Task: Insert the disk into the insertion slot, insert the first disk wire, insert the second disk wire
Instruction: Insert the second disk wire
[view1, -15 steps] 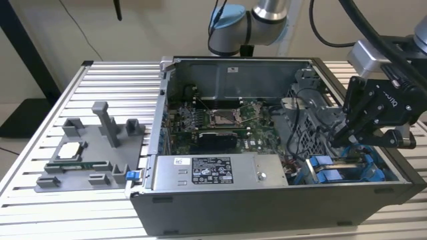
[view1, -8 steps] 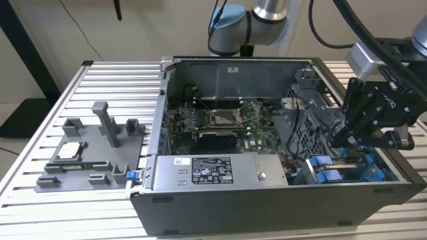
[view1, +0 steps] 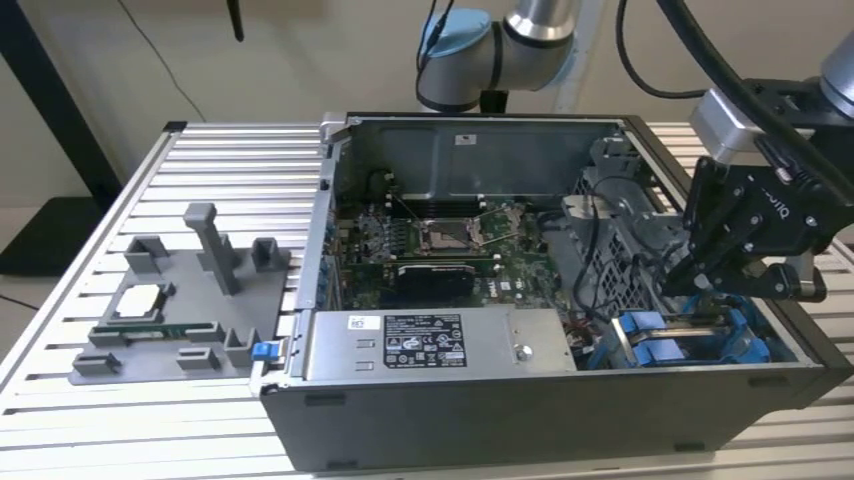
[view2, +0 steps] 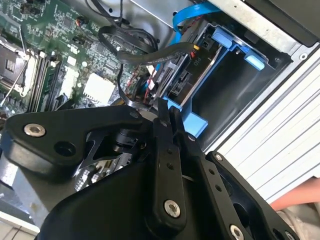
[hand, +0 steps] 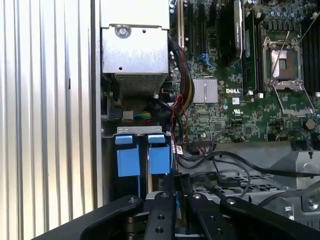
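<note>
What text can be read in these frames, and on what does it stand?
No text can be quoted.
On the power supply label: dense print, too small to read.
On the sticker on the back wall of the case: too small to read.
On the motherboard: a white brand mark, left unquoted; component codes too small.
On the gripper: white lettering on its body, unclear.

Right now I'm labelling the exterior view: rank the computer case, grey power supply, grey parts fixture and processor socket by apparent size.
1. computer case
2. grey parts fixture
3. power supply, close to the fixture, so that order is unsure
4. processor socket
</note>
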